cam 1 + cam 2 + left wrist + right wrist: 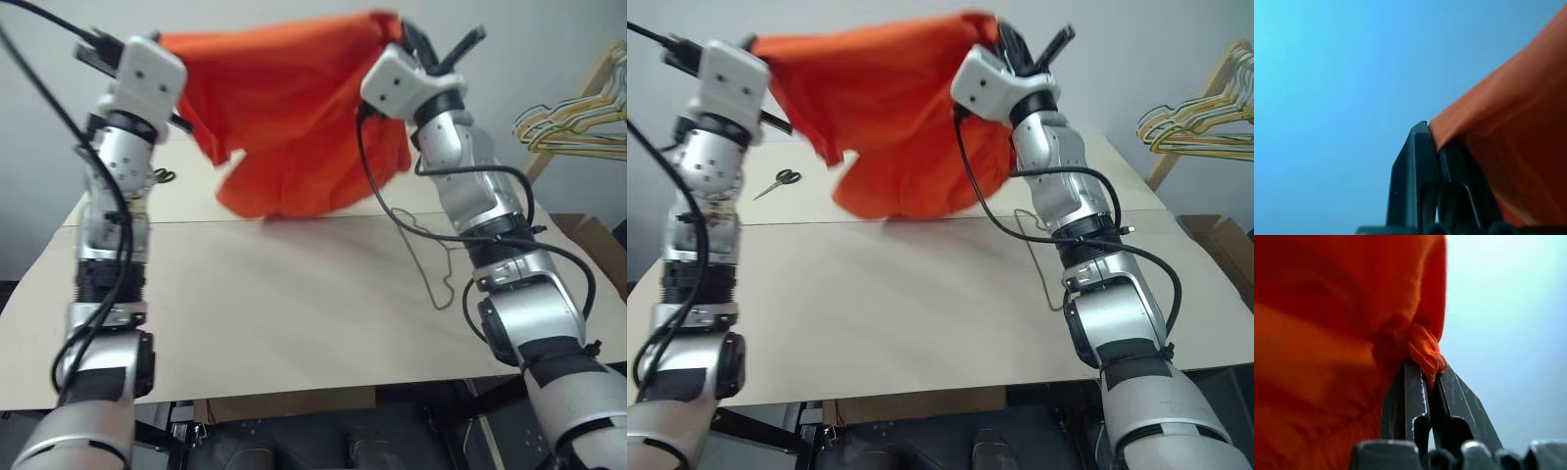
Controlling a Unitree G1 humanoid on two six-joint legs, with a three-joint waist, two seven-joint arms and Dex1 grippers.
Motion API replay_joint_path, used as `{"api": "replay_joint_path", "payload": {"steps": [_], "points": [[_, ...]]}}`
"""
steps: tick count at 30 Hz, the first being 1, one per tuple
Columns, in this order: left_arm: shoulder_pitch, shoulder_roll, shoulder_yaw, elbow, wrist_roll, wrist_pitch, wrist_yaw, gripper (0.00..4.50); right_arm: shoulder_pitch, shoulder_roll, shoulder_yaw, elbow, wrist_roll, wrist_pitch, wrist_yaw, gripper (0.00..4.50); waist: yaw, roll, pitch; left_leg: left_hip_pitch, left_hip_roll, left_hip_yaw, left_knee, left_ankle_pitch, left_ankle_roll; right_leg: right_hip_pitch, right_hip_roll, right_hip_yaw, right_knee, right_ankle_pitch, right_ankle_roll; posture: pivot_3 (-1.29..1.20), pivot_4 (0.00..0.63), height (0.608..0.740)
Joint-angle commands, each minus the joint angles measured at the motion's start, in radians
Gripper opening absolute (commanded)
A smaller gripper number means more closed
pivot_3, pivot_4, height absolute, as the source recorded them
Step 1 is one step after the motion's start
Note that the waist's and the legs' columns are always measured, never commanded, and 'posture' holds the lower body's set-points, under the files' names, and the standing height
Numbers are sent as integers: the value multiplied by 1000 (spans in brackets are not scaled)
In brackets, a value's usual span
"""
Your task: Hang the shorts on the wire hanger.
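Scissors (777, 180) lie on the pale table (872, 323) toward its far left. Tan and yellow hangers (578, 122) hang bunched at right.

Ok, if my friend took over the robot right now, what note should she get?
Left gripper: shut on the top edge of the shorts.
Right gripper: shut on a bunched bit of the same edge.
Shorts: held up between both grippers above the far side of the table, lower part hanging close to the tabletop.
Wire hanger: lying flat on the table by the right arm, untouched.
Also there: scissors on the table, a bunch of hangers off to the right.
Done: shorts picked up and spread.
Left: get the shorts onto the wire hanger.
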Motion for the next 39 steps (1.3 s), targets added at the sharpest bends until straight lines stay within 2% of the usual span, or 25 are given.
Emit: {"api": "replay_joint_path", "payload": {"steps": [1, 5, 6, 9, 11, 13, 15, 20, 23, 26, 27, 31, 36, 39], "points": [[137, 121, 75, -73, -127, -177, -156, 44, 115, -35, -51, -71, 101, -123, 60, 0, -11, -1, -4, 0, -1, 1, 0, -1, 1, 0, -1, 0, -2, 0, 0, 40, 0, 740], [397, 267, 63, -210, -328, -242, -494, 44, 308, -105, 43, -174, 148, -276, 301, 0, -27, -3, -6, -1, -2, 1, 2, -6, 7, 3, -2, 0, -5, 0, 1, 49, 0, 740], [523, 332, 52, -266, -379, -228, -621, 44, 379, -144, 99, -186, 125, -339, 370, 0, -26, -3, -5, -1, -3, 1, 4, -11, 17, 4, -3, 0, -6, -2, 4, 56, 0, 740], [859, 494, 25, -389, -445, -166, -889, 44, 540, -226, 225, -208, 86, -480, 523, 0, -33, -2, -5, 0, -2, 1, 9, -14, 20, 9, -3, 0, -7, -4, 7, 67, 0, 740], [973, 543, 15, -420, -417, -157, -935, 44, 580, -257, 261, -216, 58, -528, 569, 0, -26, 0, 0, 7, 0, 3, 9, -16, 24, 16, -2, 0, -6, -6, 7, 68, 0, 740], [1074, 583, -3, -443, -364, -151, -981, 44, 599, -294, 292, -226, 34, -605, 612, 0, -23, 0, 3, 7, 0, 11, 14, -16, 24, 15, -1, 0, -6, -6, 6, 73, 0, 740], [1136, 605, -7, -470, -342, -137, -1011, 44, 608, -319, 302, -245, 54, -652, 661, 0, -18, 0, 7, 13, 3, 13, 16, -13, 25, 20, 2, 0, -4, -6, 4, 75, 0, 740], [1175, 607, -15, -544, -337, -78, -1032, 44, 601, -366, 296, -281, 109, -706, 759, 0, 0, -1, 13, 54, 9, 16, 13, -13, 27, 56, 6, 0, -2, -16, 1, 66, 0, 740], [1175, 594, -32, -586, -336, -45, -1038, 44, 593, -385, 291, -275, 121, -731, 797, 0, 2, 0, 13, 60, 10, 17, 10, -13, 27, 61, 5, 0, -2, -17, -1, 61, 0, 740], [1166, 582, -51, -599, -334, -34, -1044, 0, 591, -407, 296, -273, 148, -760, 847, 821, 1, 0, 13, 55, 9, 19, 10, -13, 27, 56, 4, 2, -2, -18, -1, 57, 0, 740], [1163, 580, -53, -600, -333, -37, -1045, 470, 590, -413, 296, -273, 147, -772, 854, 1184, 1, 0, 13, 54, 9, 20, 10, -14, 27, 55, 4, 2, -2, -18, 0, 56, 0, 740], [1166, 589, -42, -611, -362, -36, -1079, 1643, 590, -436, 297, -268, 152, -818, 881, 2556, 1, -1, 13, 52, 9, 20, 10, -16, 27, 53, 3, 3, -2, -16, -2, 53, 0, 740], [1242, 663, 54, -617, -466, 6, -1228, 3377, 634, -558, 297, -353, 331, -750, 1068, 4437, 1, -1, 13, 53, 9, 21, 10, -16, 28, 54, 2, 3, -2, -20, -2, 53, 0, 740], [1252, 662, 115, -606, -534, 36, -1275, 4396, 670, -634, 264, -443, 512, -628, 1179, 4500, 6, 0, 14, 54, 9, 21, 10, -16, 28, 55, 1, 3, -2, -22, 0, 54, 0, 740]]}}
